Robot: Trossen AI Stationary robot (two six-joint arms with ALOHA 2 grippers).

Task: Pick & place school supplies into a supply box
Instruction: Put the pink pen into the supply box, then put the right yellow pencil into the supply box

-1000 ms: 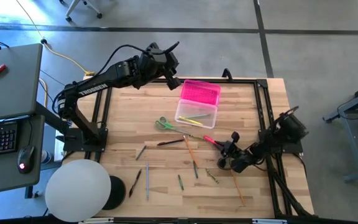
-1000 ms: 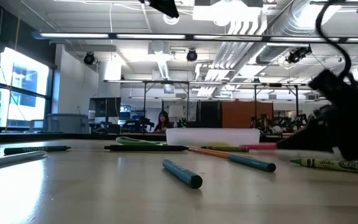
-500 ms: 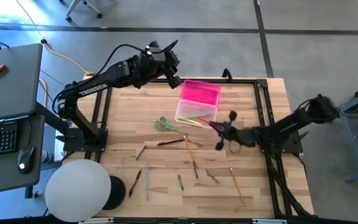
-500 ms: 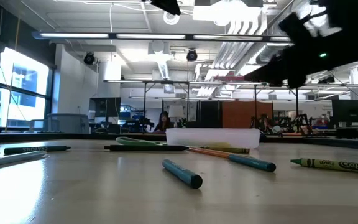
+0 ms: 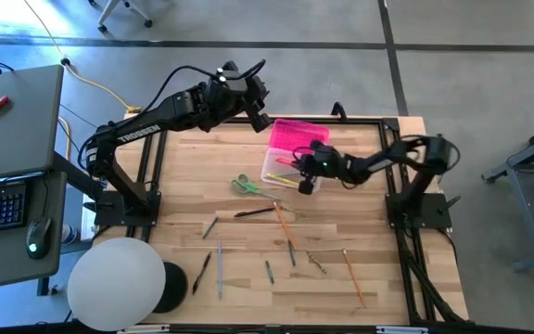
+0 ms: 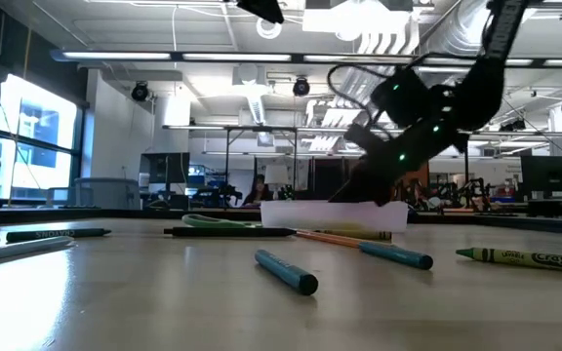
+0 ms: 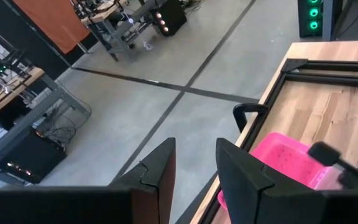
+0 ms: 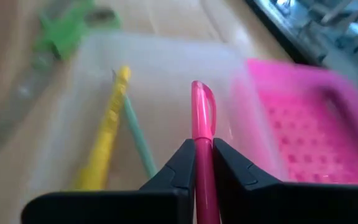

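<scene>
Right gripper point(image 8: 202, 163), frame centre, is pinching pink pen point(image 8: 202, 118) over supply box point(image 8: 166, 87): lower before releasing; left gripper point(image 7: 194, 168) is idling, fingers apart.

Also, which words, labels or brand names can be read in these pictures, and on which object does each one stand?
"TROSSEN": on the left arm, high view.
"Crayola": on the green marker, low view; its ending runs off the picture.
Print on the dark marker at the far left: too small to read.

Blurred green scissors point(image 8: 67, 28), perhaps, beyond box point(image 8: 166, 74).
</scene>
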